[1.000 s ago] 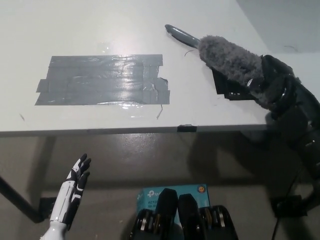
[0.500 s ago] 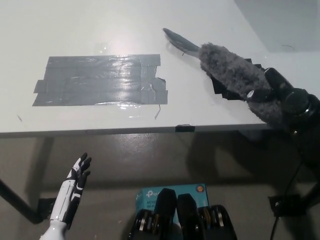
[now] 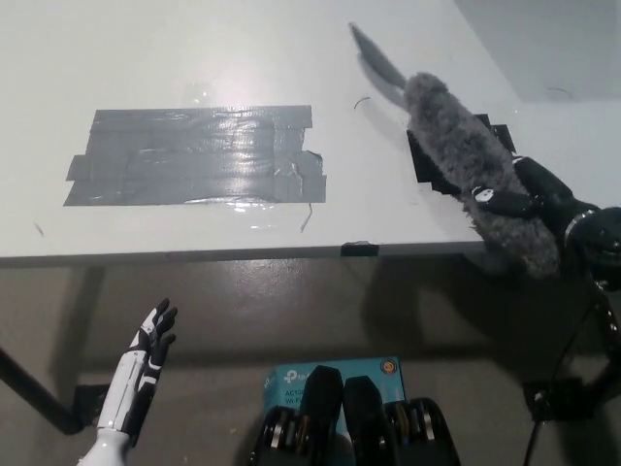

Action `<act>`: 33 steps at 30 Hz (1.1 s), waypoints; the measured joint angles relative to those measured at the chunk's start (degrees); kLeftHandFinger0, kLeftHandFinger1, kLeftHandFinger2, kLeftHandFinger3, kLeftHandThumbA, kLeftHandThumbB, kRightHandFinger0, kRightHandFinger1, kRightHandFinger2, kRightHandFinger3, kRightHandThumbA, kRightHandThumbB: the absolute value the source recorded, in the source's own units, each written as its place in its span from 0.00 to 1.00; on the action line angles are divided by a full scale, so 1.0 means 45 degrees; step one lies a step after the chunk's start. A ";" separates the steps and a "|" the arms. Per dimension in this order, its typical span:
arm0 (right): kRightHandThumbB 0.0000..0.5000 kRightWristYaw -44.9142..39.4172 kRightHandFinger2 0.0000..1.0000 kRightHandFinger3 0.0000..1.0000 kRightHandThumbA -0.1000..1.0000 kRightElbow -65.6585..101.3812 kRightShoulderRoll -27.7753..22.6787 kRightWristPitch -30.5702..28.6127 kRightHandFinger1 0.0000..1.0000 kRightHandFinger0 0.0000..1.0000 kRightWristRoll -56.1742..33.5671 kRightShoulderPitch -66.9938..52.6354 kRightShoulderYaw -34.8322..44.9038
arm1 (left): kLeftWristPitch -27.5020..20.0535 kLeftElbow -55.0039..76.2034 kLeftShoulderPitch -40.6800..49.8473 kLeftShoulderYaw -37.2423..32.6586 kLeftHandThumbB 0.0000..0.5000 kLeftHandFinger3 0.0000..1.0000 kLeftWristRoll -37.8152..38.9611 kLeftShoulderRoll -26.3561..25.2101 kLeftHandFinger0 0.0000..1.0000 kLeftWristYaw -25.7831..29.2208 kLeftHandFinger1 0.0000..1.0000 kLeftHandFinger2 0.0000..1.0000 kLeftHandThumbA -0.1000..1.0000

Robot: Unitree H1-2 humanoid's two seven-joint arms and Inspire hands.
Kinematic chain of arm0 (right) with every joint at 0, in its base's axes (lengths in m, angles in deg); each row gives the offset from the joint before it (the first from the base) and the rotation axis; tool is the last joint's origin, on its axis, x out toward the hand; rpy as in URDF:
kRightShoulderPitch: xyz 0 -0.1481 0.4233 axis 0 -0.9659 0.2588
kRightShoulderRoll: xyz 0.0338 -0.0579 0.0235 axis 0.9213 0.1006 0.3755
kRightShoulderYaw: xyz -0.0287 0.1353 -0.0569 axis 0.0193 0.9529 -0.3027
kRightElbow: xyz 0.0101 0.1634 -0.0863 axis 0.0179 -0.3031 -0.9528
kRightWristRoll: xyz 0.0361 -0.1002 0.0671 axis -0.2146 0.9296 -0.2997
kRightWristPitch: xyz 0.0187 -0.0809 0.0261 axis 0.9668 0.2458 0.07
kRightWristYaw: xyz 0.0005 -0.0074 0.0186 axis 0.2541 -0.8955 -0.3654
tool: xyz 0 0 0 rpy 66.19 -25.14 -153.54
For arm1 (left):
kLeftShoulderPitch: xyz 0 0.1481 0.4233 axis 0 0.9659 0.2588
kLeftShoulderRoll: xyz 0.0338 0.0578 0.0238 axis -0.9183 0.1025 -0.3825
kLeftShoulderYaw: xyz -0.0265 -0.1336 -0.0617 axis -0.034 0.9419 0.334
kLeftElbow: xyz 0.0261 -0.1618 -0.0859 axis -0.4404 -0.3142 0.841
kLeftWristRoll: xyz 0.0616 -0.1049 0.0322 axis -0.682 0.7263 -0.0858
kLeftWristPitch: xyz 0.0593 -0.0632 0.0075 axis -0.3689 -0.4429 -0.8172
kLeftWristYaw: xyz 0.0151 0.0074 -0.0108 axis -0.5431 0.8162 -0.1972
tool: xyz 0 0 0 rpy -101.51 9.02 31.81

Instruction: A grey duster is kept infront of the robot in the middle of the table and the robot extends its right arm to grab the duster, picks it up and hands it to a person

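The grey duster [image 3: 466, 160] is off the table [image 3: 194, 58] and in the air over its right-hand part, its fluffy head slanting from upper left to lower right and its thin grey handle [image 3: 376, 60] pointing up and away toward the far side of the table. The black right hand [image 3: 529, 194] is closed around the lower part of the fluffy head, fingers wrapped over the fibres, so the hold is on the soft bulk and not on the rigid handle. That matters for the step in hand, which looks like the carry toward a person: a grasp on fluff can slip or let the duster swivel, so the arm would do well to move smoothly, keep the closing pressure steady, and avoid quick wrist turns that would swing the long handle. Presenting the free handle end outward would give the receiver a firm place to take hold, and the fingers should let go only once the other side clearly bears the weight. No person is in view. On the table lie a patch of grey tape [image 3: 194, 155] and, just under the duster, a dark tape mark [image 3: 427, 175]. The white left hand [image 3: 144, 364] hangs below the table edge at lower left, fingers apart, holding nothing.
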 measured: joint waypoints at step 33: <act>0.41 0.0810 0.81 1.00 0.00 0.4889 0.2164 0.0497 0.38 0.00 -0.7565 -0.5809 -0.0704 | 0.0221 -0.0018 0.0015 0.0015 0.63 1.00 -0.0007 0.0003 0.97 0.0002 1.00 1.00 1.00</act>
